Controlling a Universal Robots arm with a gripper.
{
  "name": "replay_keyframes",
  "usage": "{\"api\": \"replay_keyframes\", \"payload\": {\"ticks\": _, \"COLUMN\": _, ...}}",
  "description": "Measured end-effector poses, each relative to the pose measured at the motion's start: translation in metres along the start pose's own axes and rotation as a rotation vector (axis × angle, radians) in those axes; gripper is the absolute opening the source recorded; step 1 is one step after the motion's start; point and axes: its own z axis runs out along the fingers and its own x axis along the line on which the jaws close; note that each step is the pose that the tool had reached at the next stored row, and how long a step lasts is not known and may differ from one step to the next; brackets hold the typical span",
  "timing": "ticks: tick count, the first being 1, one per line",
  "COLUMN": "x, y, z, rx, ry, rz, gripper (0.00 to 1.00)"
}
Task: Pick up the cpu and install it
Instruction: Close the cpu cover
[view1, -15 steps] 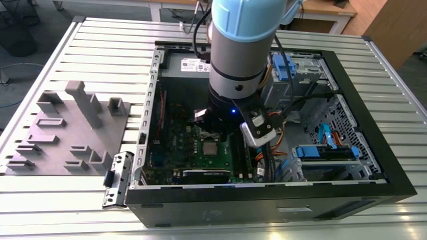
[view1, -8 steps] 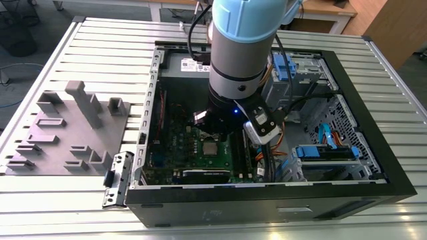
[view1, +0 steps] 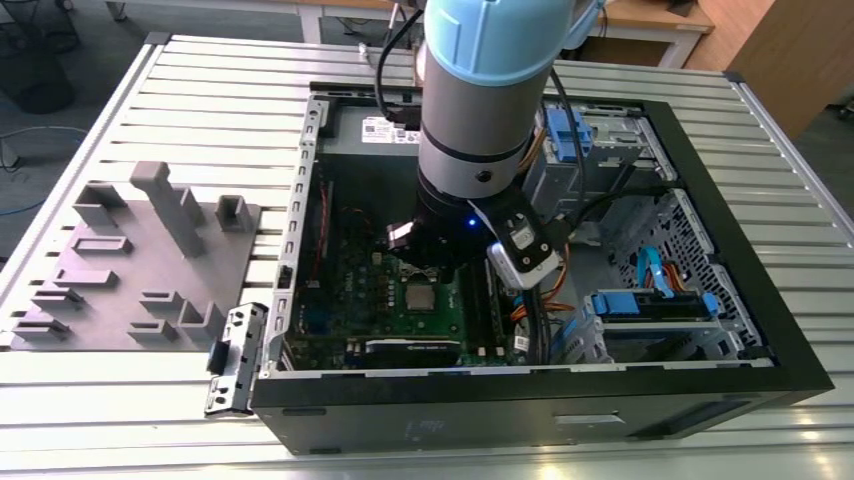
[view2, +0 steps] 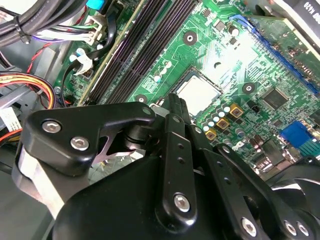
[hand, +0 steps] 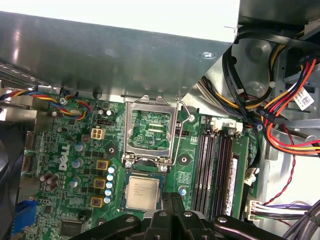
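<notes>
Cpu (hand: 142, 193) sits on the board (hand: 192, 145), frame (hand: 128, 131) open beside it. Claw (hand: 170, 199) narrow, empty, at the cpu's edge.

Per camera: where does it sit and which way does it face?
Exterior view: off the arm, high over the open computer case, looking down; the arm shows.
First wrist view: on the arm, facing the motherboard; the claw shows.
Second wrist view: on the arm, behind the claw's links, facing the motherboard.
All share the cpu on the motherboard.
</notes>
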Motion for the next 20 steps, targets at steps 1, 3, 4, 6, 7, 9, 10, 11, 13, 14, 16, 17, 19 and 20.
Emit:
{"api": "replay_keyframes", "payload": {"ticks": 1, "x": 0.0, "y": 0.0, "z": 0.0, "rx": 0.0, "ry": -0.0001, "rz": 0.0, "gripper": 0.11}}
{"api": "replay_keyframes", "payload": {"ticks": 3, "x": 0.0, "y": 0.0002, "z": 0.0001, "rx": -0.0001, "ry": -0.0004, "rz": 0.0, "gripper": 0.11}}
{"api": "replay_keyframes", "payload": {"ticks": 4, "x": 0.0, "y": 0.0004, "z": 0.0003, "rx": -0.0003, "ry": -0.0005, "rz": 0.0, "gripper": 0.11}}
{"api": "replay_keyframes", "payload": {"ticks": 6, "x": -0.0003, "y": 0.0025, "z": 0.0008, "rx": -0.0002, "ry": -0.0004, "rz": 0.0, "gripper": 0.11}}
{"api": "replay_keyframes", "payload": {"ticks": 7, "x": -0.0006, "y": 0.0037, "z": 0.0013, "rx": -0.0004, "ry": -0.0004, "rz": -0.001, "gripper": 0.11}}
{"api": "replay_keyframes", "payload": {"ticks": 9, "x": -0.0009, "y": 0.0054, "z": 0.0026, "rx": -0.0005, "ry": -0.0001, "rz": -0.007, "gripper": 0.11}}
{"api": "replay_keyframes", "payload": {"ticks": 10, "x": -0.0009, "y": 0.0057, "z": 0.0032, "rx": -0.0008, "ry": 0.0, "rz": -0.013, "gripper": 0.11}}
{"api": "replay_keyframes", "payload": {"ticks": 11, "x": -0.001, "y": 0.0058, "z": 0.0038, "rx": -0.0011, "ry": 0.0003, "rz": -0.02, "gripper": 0.11}}
{"api": "replay_keyframes", "payload": {"ticks": 13, "x": -0.0008, "y": 0.0058, "z": 0.0048, "rx": -0.0025, "ry": 0.0012, "rz": -0.04, "gripper": 0.11}}
{"api": "replay_keyframes", "payload": {"ticks": 14, "x": -0.0007, "y": 0.0058, "z": 0.0055, "rx": -0.0035, "ry": 0.0018, "rz": -0.054, "gripper": 0.11}}
{"api": "replay_keyframes", "payload": {"ticks": 16, "x": -0.0007, "y": 0.0057, "z": 0.0066, "rx": -0.0056, "ry": 0.0032, "rz": -0.084, "gripper": 0.11}}
{"api": "replay_keyframes", "payload": {"ticks": 17, "x": -0.0007, "y": 0.0057, "z": 0.0069, "rx": -0.0071, "ry": 0.0036, "rz": -0.095, "gripper": 0.11}}
{"api": "replay_keyframes", "payload": {"ticks": 19, "x": -0.001, "y": 0.0056, "z": 0.0075, "rx": -0.0129, "ry": 0.0036, "rz": -0.113, "gripper": 0.11}}
{"api": "replay_keyframes", "payload": {"ticks": 20, "x": -0.0016, "y": 0.0056, "z": 0.0075, "rx": -0.0183, "ry": 0.0029, "rz": -0.118, "gripper": 0.11}}
